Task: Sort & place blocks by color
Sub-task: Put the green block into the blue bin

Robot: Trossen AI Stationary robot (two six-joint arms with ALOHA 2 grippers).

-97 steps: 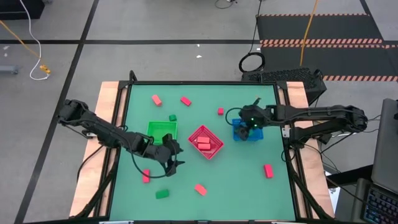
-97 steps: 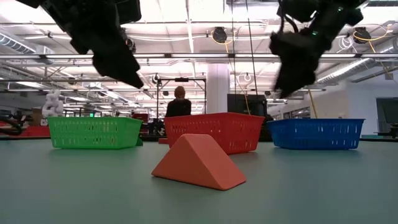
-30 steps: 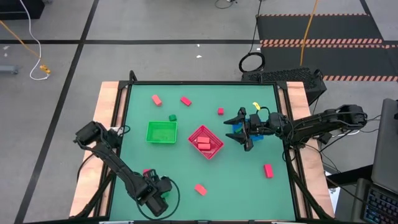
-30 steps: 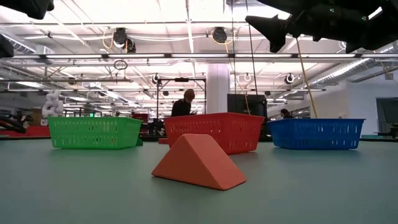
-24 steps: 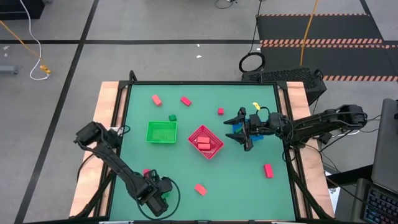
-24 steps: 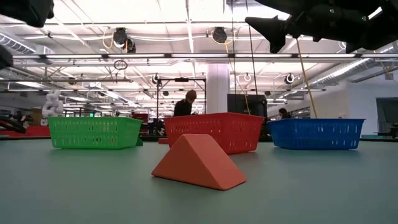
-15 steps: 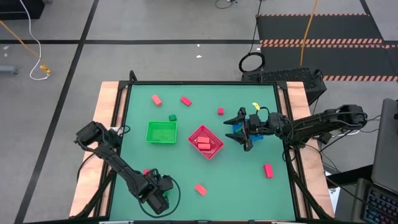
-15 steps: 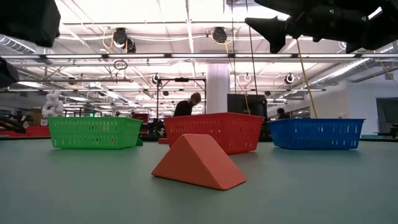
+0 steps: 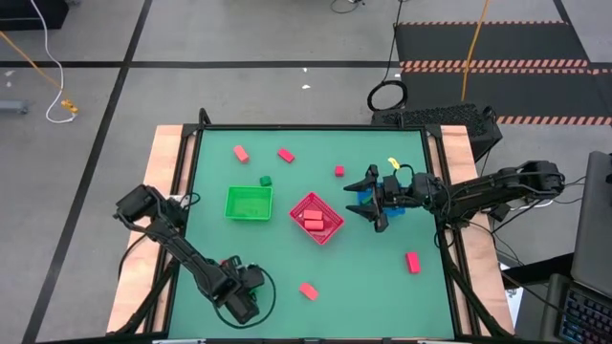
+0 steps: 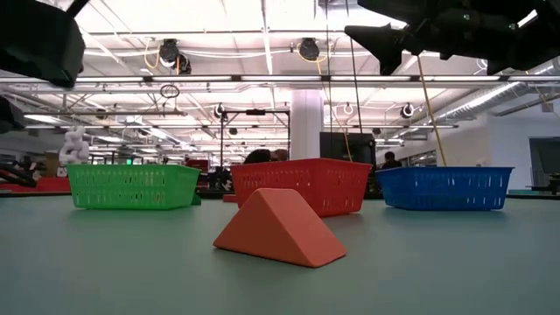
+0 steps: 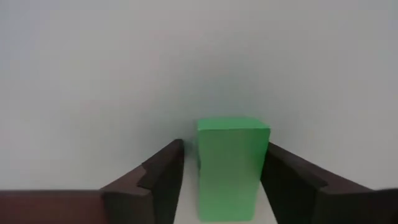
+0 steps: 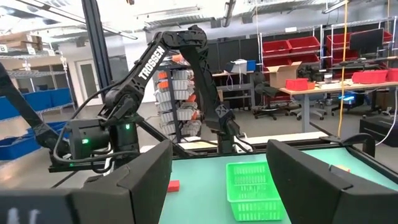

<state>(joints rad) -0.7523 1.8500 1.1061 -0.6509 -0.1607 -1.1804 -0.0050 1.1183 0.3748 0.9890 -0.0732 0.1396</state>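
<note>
A green block lies on the green table top near its front left, seen only in the left wrist view. My left gripper points down over it, open, with one finger on either side of the block. My right gripper hangs level above the blue basket, open, with nothing between its fingers. Red and salmon blocks lie loose on the table. A salmon wedge lies flat on the table near the front. My left gripper comes at the green block from above, its fingers beside the block's two long sides. A strip of table shows between one finger and the block. The other finger stands right at the block's edge; I cannot tell whether it touches.
The green basket and the red basket, with red blocks in it, stand mid-table. A small green cube lies behind the green basket. A red block lies close beside my left arm.
My left gripper has sunk toward the table over the green block; in the low view its dark body now shows only in the upper left corner.
</note>
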